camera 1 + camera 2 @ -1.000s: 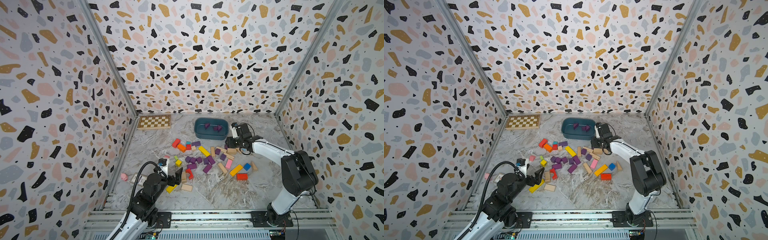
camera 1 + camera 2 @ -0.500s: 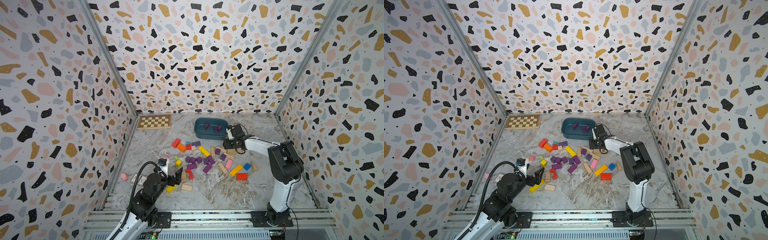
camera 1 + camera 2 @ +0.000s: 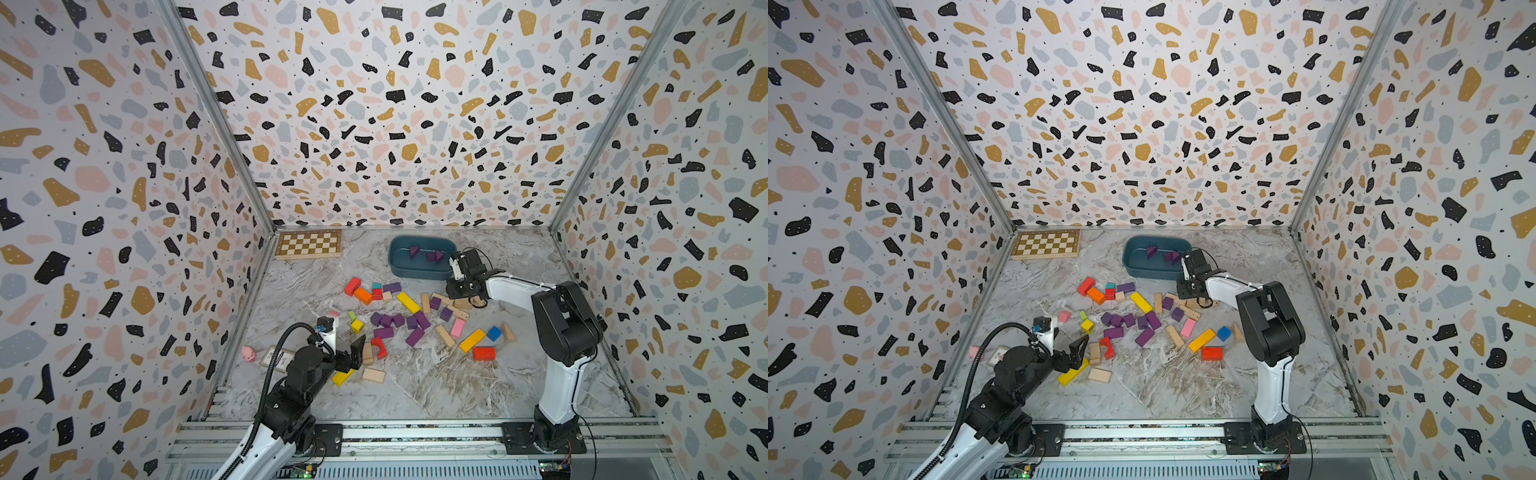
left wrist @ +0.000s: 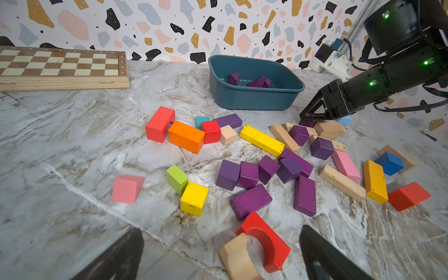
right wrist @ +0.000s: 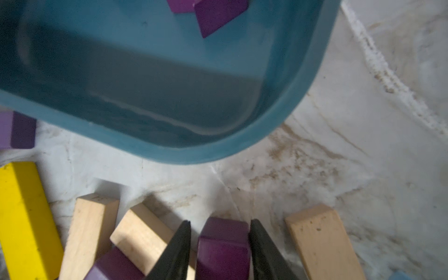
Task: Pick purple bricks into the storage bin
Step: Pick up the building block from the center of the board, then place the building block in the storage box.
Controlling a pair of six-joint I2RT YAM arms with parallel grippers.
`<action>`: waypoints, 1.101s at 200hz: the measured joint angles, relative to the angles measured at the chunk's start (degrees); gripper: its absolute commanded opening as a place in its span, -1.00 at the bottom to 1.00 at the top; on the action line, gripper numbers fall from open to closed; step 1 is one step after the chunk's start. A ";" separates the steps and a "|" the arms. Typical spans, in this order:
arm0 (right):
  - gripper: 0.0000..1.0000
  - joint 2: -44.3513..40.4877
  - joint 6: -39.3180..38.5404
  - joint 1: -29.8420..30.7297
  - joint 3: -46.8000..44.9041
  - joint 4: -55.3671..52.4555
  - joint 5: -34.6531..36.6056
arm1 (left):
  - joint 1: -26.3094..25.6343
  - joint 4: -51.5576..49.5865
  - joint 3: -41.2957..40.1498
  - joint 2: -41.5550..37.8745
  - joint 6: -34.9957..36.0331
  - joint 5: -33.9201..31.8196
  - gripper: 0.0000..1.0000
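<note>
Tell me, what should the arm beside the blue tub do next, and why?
Probably close the right gripper on the purple brick between its jaws: they flank it, with a thin gap showing on one side, so it is not gripped yet. The storage bin lies just beyond.

Nothing legible — edge marks on the chessboard (image 4: 60, 66) are too small to read.

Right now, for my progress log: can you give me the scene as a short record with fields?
storage bin: holds about three purple bricks
loose purple bricks: about ten, outside the bin
right gripper: jaws either side of one purple brick by the bin; grip unclear
left gripper: open, empty
</note>
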 measured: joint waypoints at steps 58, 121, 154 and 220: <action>-0.45 0.00 -0.83 0.00 1.51 -1.53 0.81 | 0.00 0.00 0.00 -0.04 0.00 0.00 0.98; -0.51 -2.03 -2.03 0.09 7.26 -6.71 0.83 | 0.00 -0.02 0.00 -0.28 0.00 0.00 0.98; -0.54 -2.16 -2.56 0.11 15.37 -8.83 -0.31 | 0.00 -0.02 0.00 -0.31 0.00 0.00 0.98; -0.58 7.37 -3.32 0.33 36.65 -10.62 -2.01 | 0.00 0.00 0.00 -0.31 0.00 0.02 0.97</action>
